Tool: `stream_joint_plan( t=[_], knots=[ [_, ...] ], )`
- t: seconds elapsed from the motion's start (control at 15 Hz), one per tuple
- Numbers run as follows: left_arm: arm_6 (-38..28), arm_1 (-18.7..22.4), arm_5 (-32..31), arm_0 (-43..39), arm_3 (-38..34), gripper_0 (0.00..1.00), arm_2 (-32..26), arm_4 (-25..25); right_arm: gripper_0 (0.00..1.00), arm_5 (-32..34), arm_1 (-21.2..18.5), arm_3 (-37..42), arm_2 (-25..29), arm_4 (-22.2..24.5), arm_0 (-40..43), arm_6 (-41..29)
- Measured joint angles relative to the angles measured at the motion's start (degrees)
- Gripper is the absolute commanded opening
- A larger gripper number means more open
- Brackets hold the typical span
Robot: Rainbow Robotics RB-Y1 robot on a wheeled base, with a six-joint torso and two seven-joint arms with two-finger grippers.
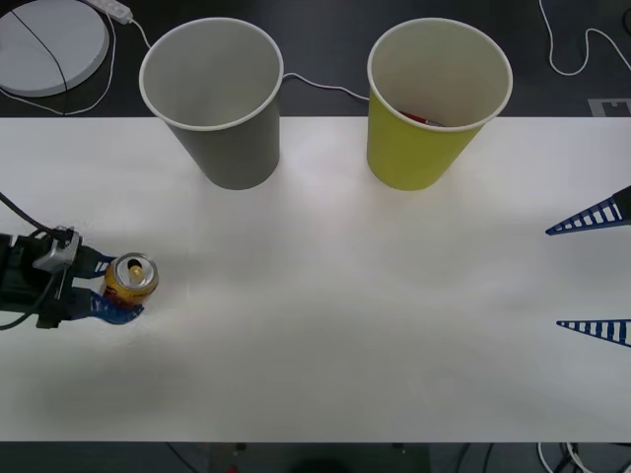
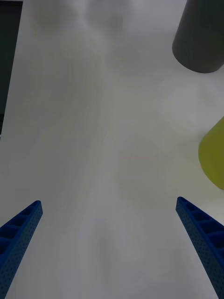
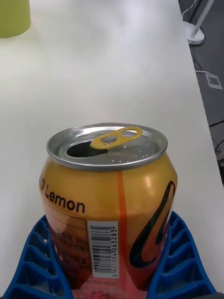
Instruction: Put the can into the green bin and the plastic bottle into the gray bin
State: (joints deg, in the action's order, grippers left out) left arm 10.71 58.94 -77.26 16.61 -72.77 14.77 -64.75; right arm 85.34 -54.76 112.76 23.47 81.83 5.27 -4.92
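Can [image 1: 131, 278] upright in left hand [image 1: 110, 289] near table [image 1: 325, 325] edge.

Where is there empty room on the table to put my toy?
The wide white middle, between the can in the left gripper and the open right gripper, is bare. The back edge is crowded by the gray bin and green bin.

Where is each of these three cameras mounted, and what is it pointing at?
Front: above the arms, facing down at the table; left gripper shut on the can, right gripper open.
Left wrist: on the left arm, facing the can between its fingers.
Right wrist: on the right arm, over bare table.
Front and right wrist share the gray bin and green bin.
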Motion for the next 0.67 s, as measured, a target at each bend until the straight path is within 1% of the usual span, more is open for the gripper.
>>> stream_joint_plan(
  t=[0.13, 0.27, 0.4, 0.53, 0.67],
  knots=[
    [-7.19, 1.77, 0.40, -0.14, -4.53, 0.00, -2.38, -2.11, 1.00, 0.00, 0.00, 0.00, 0.00, 0.00, 0.00, 0.00],
    [-14.19, 5.02, 1.09, -0.40, -10.26, 0.00, -3.40, -2.39, 1.00, 0.00, 0.00, 0.00, 0.00, 0.00, 0.00, 0.00],
    [-19.42, 8.22, 1.48, -0.43, -16.06, 0.00, -3.62, -2.80, 1.00, 0.00, 0.00, 0.00, 0.00, 0.00, 0.00, 0.00],
    [-24.97, 9.88, 1.55, -0.44, -22.50, 0.00, -4.93, -5.75, 1.00, 0.00, 0.00, 0.00, 0.00, 0.00, 0.00, 0.00],
    [-32.72, 9.96, 1.57, -0.35, -29.30, 0.00, -7.12, -10.54, 1.00, 0.00, 0.00, 0.00, 0.00, 0.00, 0.00, 0.00]
  ],
)
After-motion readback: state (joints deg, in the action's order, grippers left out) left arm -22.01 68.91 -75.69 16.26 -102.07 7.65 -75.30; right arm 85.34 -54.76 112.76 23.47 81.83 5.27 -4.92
